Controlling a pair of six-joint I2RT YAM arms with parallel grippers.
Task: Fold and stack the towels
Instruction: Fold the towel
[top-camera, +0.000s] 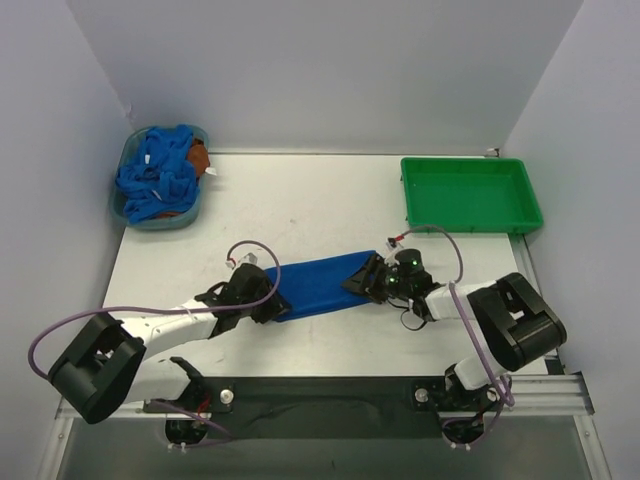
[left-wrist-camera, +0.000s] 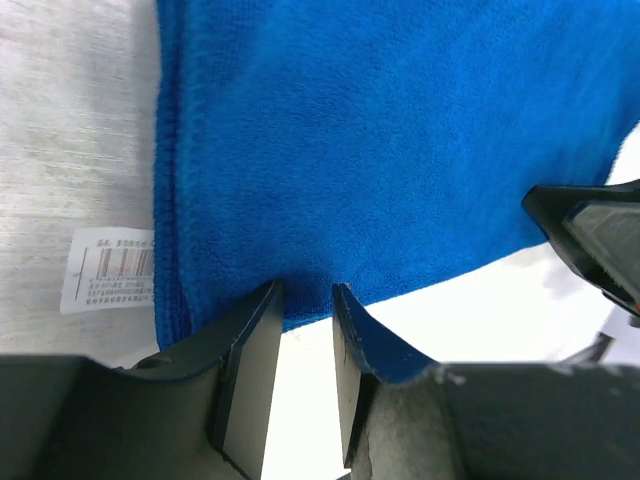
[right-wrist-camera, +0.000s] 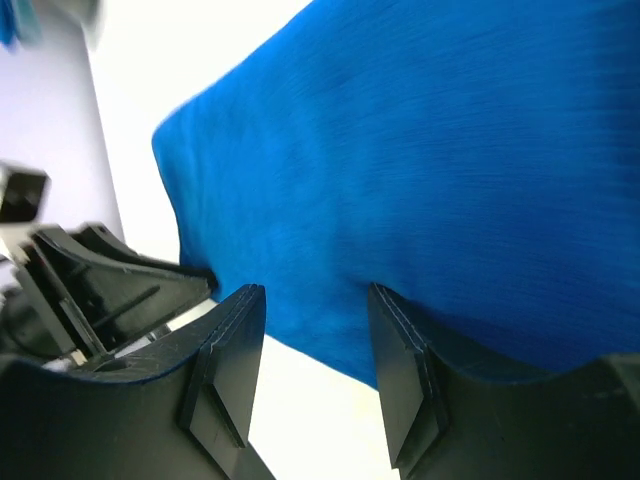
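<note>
While both jaws seem open, bare table (top-camera: 330, 205) borders the towel (top-camera: 322, 284)

The folded towel (top-camera: 325, 283) is plain royal blue, its tag (left-wrist-camera: 108, 270) white with dark barcode print. The towels (top-camera: 155, 180) heaped in the teal basket (top-camera: 150, 224) at the table's far left corner are the same blue, beside an orange-brown cloth (top-camera: 199, 158). The tray (top-camera: 470, 193) is bright green, the table (top-camera: 300, 200) off-white.

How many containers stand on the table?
2: a teal basket at the far left corner, and an empty green tray at the far right side. None looks hidden.
</note>
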